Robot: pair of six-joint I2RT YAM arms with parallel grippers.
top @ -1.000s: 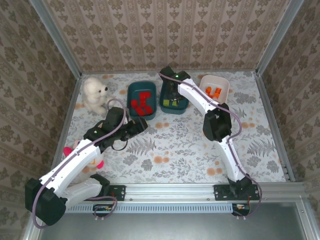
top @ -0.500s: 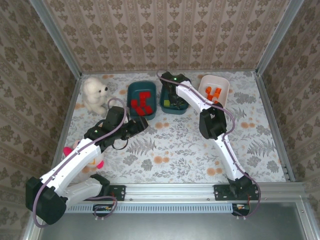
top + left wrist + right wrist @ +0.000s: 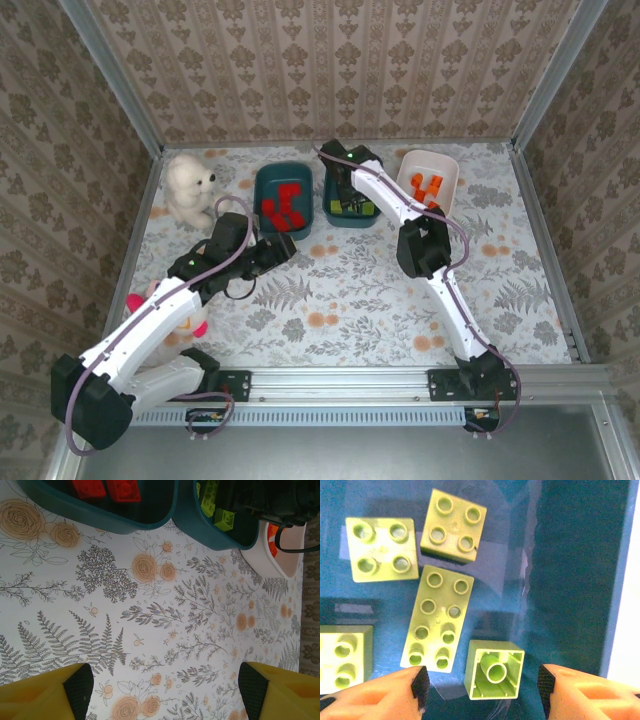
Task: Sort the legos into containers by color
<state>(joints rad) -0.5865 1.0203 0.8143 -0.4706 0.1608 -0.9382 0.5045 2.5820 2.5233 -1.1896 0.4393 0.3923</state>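
Observation:
My right gripper is open low inside the middle teal tub. An upside-down light green brick lies on the tub floor between its orange fingers, clear of both pads. A long green brick and several square ones lie beside it. In the top view, this gripper hangs over that tub. The left teal tub holds red bricks, and the white tub holds orange bricks. My left gripper hovers open over bare tablecloth, its yellow fingers wide apart.
A white teddy bear sits at the back left, beside the left tub. A pink-and-white plush doll lies under my left arm. Metal frame rails and papered walls close in the table on all sides.
The right arm's elbow has swung left and its gripper has shifted slightly over the middle tub. The left arm has stayed put.

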